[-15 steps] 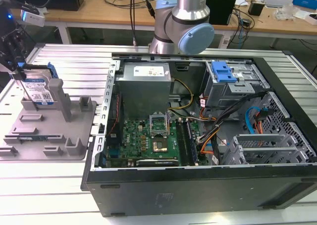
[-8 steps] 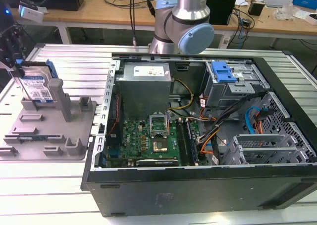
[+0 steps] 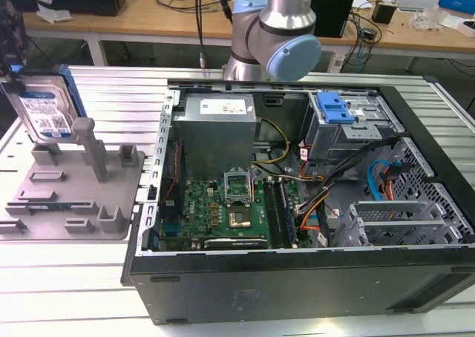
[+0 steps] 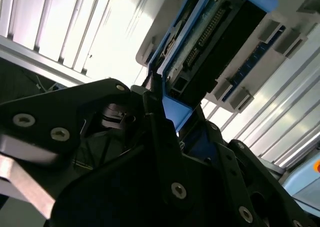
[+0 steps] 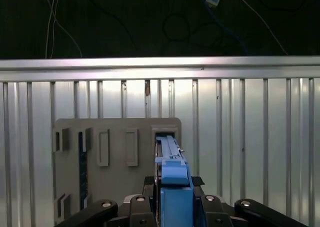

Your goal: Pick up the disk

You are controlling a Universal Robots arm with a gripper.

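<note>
Your black gripper (image 5: 172, 207) pinched the flat silver hard drive's (image 3: 43, 107) blue plastic edge frame, holding it upright above the grey plastic fixture (image 3: 74, 196); that narrow edge grip could have slipped

Electronics lab, opened computer case (image 3: 297, 203), cluttered workbenches (image 3: 171, 21)

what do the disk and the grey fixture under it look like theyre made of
Disk: bare silver metal casing, dull sheen, paper-like white-and-blue label, blue frame probably plastic.
Grey fixture: looks like matte moulded or printed plastic, uniform grey, no shine.
</note>
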